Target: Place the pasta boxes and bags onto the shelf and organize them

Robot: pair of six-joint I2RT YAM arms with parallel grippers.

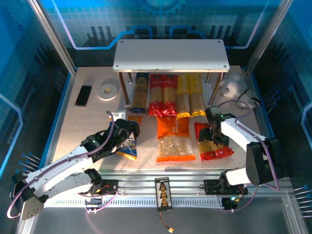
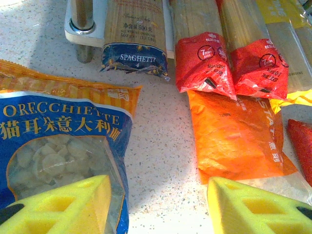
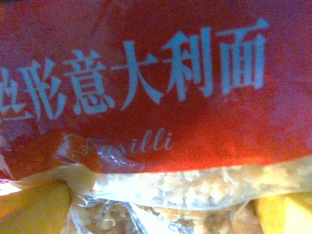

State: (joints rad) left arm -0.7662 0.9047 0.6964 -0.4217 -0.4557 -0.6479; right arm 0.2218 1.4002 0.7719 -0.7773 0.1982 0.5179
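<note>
Top external view showed the shelf (image 1: 170, 53) with five spaghetti packs (image 1: 168, 95) lying side by side on its lower board. The blue bag (image 2: 58, 146) lay at the left claw (image 2: 158, 207), whose jaws stood apart over the bag's corner and the speckled counter (image 1: 87, 126). The orange bag (image 1: 174, 139) lay mid-counter before the shelf. The right claw (image 3: 161, 209), jaws wide apart, sat close over the red bag (image 3: 146, 73), fusilli showing through its window. Blue-patterned walls (image 1: 19, 73) ringed the counter.
</note>
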